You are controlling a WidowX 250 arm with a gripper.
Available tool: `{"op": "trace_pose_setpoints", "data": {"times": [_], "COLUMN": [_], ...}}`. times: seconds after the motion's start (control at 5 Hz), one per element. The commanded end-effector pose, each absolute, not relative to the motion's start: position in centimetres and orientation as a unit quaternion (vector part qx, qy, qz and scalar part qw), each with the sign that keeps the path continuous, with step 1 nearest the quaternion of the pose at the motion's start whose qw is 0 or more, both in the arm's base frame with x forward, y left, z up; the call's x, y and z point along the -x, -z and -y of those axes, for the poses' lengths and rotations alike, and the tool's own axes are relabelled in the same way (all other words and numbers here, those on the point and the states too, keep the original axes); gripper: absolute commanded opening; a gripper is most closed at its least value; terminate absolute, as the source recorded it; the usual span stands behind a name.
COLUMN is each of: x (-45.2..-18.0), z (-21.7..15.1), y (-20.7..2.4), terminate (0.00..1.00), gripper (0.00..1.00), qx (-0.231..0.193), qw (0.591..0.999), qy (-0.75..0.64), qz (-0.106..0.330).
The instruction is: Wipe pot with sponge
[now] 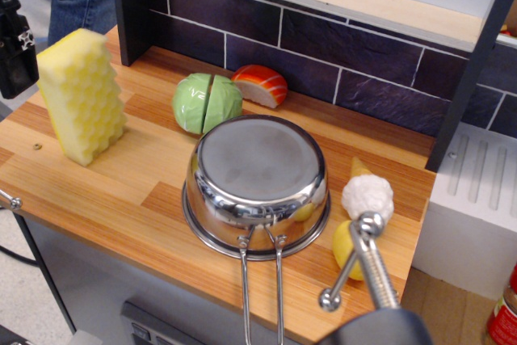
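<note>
The pot (257,183) lies upside down in the middle of the wooden counter (121,191), its dull grey base up and its wire handle (262,288) pointing to the front edge. The sponge (81,96) stands on end at the left of the counter, bumpy face toward the camera, well apart from the pot. My gripper (18,42) is a black shape at the left frame edge, right against the sponge's upper left side. Its fingers are cut off by the frame, so its grasp does not show.
A green toy cabbage (208,103) and a red-orange toy (260,85) lie behind the pot by the tiled wall. A white toy (367,195) and a yellow lemon (346,248) sit right of it. A metal faucet lever (359,268) rises at front right. A white drainer (477,191) is further right.
</note>
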State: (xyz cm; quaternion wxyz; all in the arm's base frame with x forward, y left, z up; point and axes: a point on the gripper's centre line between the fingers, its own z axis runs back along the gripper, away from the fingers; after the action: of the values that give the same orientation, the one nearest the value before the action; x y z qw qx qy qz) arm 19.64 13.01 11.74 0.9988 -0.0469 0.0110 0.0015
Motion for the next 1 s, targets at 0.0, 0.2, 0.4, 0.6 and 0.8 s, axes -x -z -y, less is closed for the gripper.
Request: {"op": "trace_pose_setpoints", "data": {"times": [0.0,0.2,0.4,0.6,0.8], "x": [-19.6,-22.1,-23.6,-25.1,-26.2], "z": [-13.0,-14.3,-15.3,-15.2,-14.4], "y": [-11.7,-13.5,-15.4,-15.5,-14.2], "terminate": [0.00,0.00,0.00,0.00,0.00], "gripper": [1.00,1.00,1.00,1.00,1.00], "qx": [0.047,0.077,0.096,0.079,0.049], "qw": [0.999,0.996,0.993,0.994,0.996], "qy": [-0.002,-0.030,-0.050,-0.070,-0.074], "qz": [-0.011,0.031,0.056,0.037,0.021]}}
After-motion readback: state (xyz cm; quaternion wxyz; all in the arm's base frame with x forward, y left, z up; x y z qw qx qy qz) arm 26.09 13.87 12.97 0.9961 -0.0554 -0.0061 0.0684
